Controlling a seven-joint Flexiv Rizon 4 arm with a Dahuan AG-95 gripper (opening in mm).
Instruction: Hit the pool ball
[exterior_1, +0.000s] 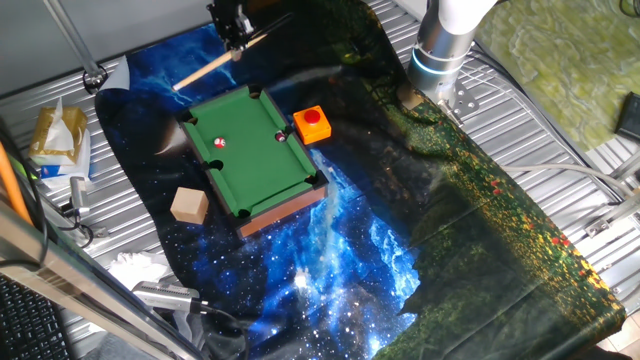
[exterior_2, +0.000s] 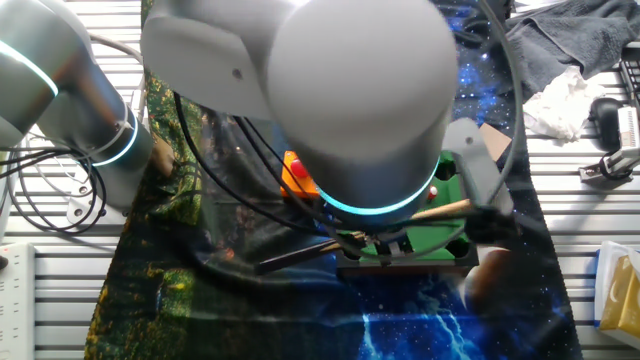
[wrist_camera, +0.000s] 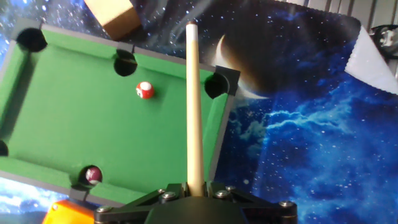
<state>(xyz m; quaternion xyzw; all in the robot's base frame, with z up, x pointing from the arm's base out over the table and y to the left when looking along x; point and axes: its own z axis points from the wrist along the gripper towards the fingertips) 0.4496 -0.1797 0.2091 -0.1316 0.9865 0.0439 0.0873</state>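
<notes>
Hand view: a pale wooden cue stick (wrist_camera: 193, 106) runs straight up the middle of the frame, its middle clamped in the gripper (wrist_camera: 194, 190), whose dark body fills the bottom edge; the jaws stand closed against the stick. The cue's far tip lies over the starry cloth (wrist_camera: 298, 124), just beyond the corner of the green pool table (wrist_camera: 62, 118). The stick crosses above the table's far rail, beside a corner pocket (wrist_camera: 216, 85). The pool ball (wrist_camera: 145, 91), bright red with a white spot, rests on the felt to the left of the stick, apart from it and just below a side pocket (wrist_camera: 125, 64). A darker maroon ball (wrist_camera: 92, 175) sits at the mouth of a pocket on the near rail. A wooden block (wrist_camera: 115, 15) lies on the cloth past the far rail, and an orange corner of the button base (wrist_camera: 65, 211) shows at the lower left. One fixed view: the gripper (exterior_1: 236, 45) hangs above the far end of the pool table (exterior_1: 262, 170), with the cue stick (exterior_1: 210, 68) slanting down to the left of it. The pool ball (exterior_1: 221, 142) lies on the felt near the left rail, the red button (exterior_1: 312, 122) stands just beside the right rail, and the wooden block (exterior_1: 189, 204) sits on the cloth near the left corner. Other fixed view: the arm (exterior_2: 340, 100) hides most of the table; the ball is visible just to the right of the arm.
</notes>
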